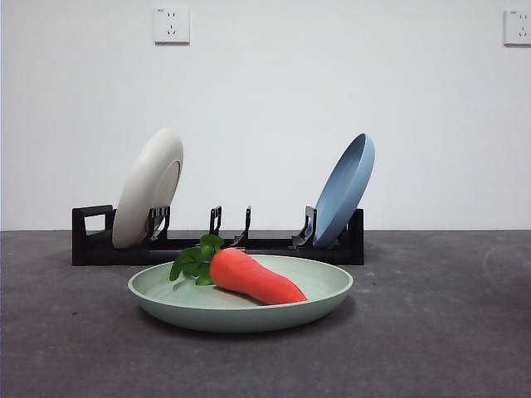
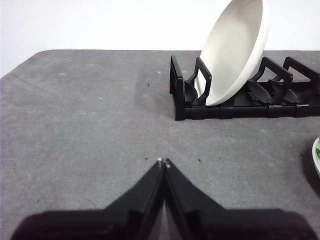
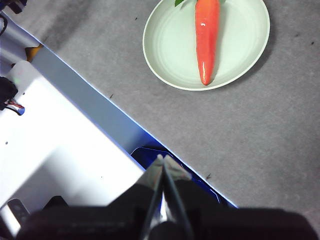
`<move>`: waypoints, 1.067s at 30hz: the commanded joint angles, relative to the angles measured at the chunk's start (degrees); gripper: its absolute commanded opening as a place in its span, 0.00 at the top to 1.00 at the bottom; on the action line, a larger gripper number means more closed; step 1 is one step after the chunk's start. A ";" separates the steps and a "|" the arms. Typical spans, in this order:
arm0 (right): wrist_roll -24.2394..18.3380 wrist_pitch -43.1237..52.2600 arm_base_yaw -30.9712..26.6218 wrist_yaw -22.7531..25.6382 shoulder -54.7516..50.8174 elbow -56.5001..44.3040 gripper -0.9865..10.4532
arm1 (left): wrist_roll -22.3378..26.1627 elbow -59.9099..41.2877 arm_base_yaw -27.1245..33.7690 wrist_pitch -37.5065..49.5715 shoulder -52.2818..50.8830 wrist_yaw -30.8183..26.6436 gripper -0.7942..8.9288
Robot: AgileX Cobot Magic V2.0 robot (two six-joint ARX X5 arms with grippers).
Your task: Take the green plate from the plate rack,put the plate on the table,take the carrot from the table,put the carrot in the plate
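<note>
The green plate lies flat on the dark grey table, in front of the black plate rack. The carrot rests inside the plate, its leaves pointing left. In the right wrist view the green plate holds the carrot, well ahead of my right gripper, which is shut and empty above the table's edge. My left gripper is shut and empty over bare table, short of the rack's handle end. Only a sliver of the green plate shows there.
A cream-white plate leans in the rack's left slot and a blue plate in its right slot; the middle slots hold nothing. The cream-white plate shows in the left wrist view. A white surface lies beyond the table's edge.
</note>
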 commanded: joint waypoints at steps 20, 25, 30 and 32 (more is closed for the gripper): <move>-7.65 46.93 -33.94 -4.13 -31.50 -36.63 0.91 | -0.33 -0.76 0.13 0.11 -0.11 0.02 0.92; -7.63 55.39 -36.63 -0.72 -37.73 -45.77 0.91 | -0.33 -0.76 0.13 0.11 -0.11 0.02 0.92; -7.37 56.41 -37.16 5.66 -42.34 -51.43 0.91 | -0.33 -0.76 0.13 0.11 -0.11 0.02 0.92; -6.58 57.00 -37.18 6.67 -44.04 -53.51 0.91 | -0.33 -0.76 0.13 0.11 -0.11 0.04 0.92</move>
